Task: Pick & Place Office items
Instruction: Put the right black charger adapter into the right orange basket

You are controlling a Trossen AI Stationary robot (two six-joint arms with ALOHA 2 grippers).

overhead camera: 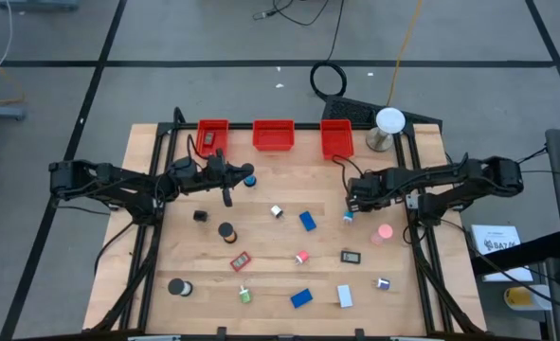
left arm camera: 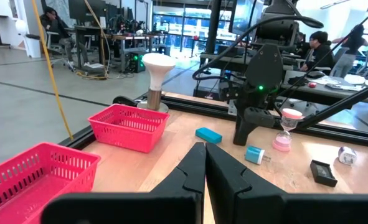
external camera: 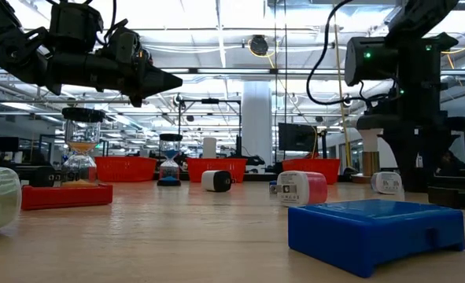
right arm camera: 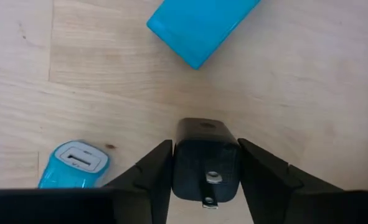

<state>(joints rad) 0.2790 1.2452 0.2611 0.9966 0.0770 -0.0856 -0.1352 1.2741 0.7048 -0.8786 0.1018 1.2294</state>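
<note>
My right gripper is at the table's right middle, pointing down, shut on a small black charger. A light blue charger and a blue block lie on the table beside it. My left gripper is shut and empty above the table's far left, near a blue hourglass; its shut fingers also show in the left wrist view. Other office items lie scattered on the wood: black-capped hourglasses, a blue block, a white block, a pink bit. My right gripper pinches the black charger's two opposite sides between its two fingers. The fingers come from above, pointing down. The charger's pronged face is turned up toward the wrist. Whether its underside rests on the table, I cannot tell.
Three red bins stand along the far edge, with a white dome lamp at the far right corner. A pink hourglass stands near my right gripper. People sit at desks beyond the table.
</note>
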